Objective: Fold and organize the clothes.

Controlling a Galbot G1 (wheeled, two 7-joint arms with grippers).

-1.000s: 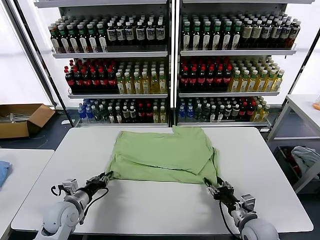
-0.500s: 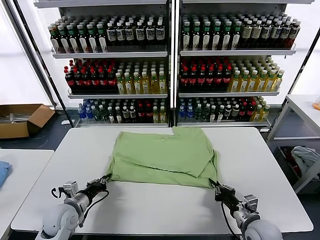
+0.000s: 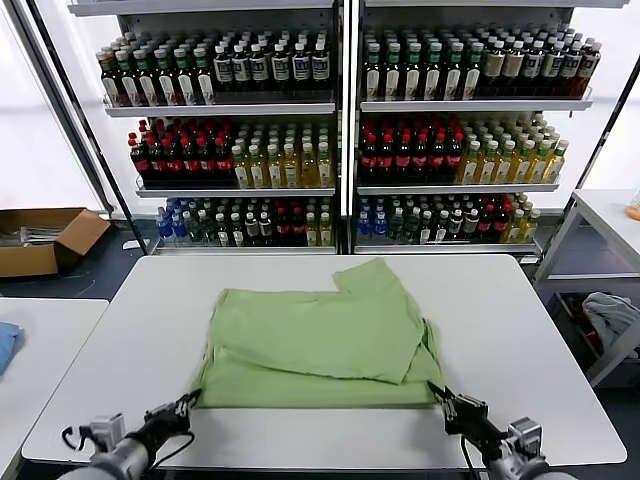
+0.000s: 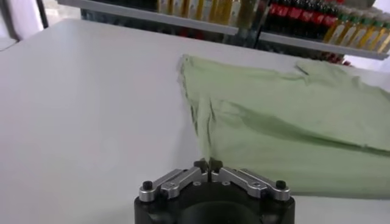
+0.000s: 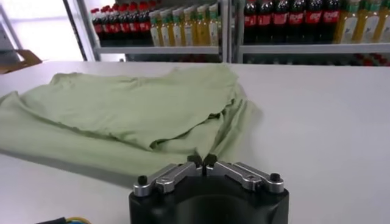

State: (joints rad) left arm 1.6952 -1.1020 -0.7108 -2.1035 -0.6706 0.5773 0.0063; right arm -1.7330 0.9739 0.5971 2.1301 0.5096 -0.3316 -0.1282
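The light green polo shirt [image 3: 320,335] lies partly folded on the white table [image 3: 300,440], with its back up; collar, buttons and chest print are hidden. My left gripper [image 3: 190,402] is shut on the shirt's near left corner. My right gripper [image 3: 436,392] is shut on the near right corner. The near hem stretches straight between them, close to the table's front edge. In the left wrist view the gripper [image 4: 208,164] pinches the shirt's [image 4: 292,115] edge. In the right wrist view the gripper [image 5: 202,161] pinches a fold of the shirt [image 5: 134,103].
Shelves of bottles [image 3: 340,130] stand behind the table. A cardboard box [image 3: 45,238] lies on the floor at the left. A small blue cloth [image 3: 6,345] lies on a side table at the left. A grey-white cloth [image 3: 610,312] sits in a bin at the right.
Both grippers have drawn back towards the table's front edge, dragging the shirt's near hem with them. The shirt has slid nearer and its lower layer is stretched flatter.
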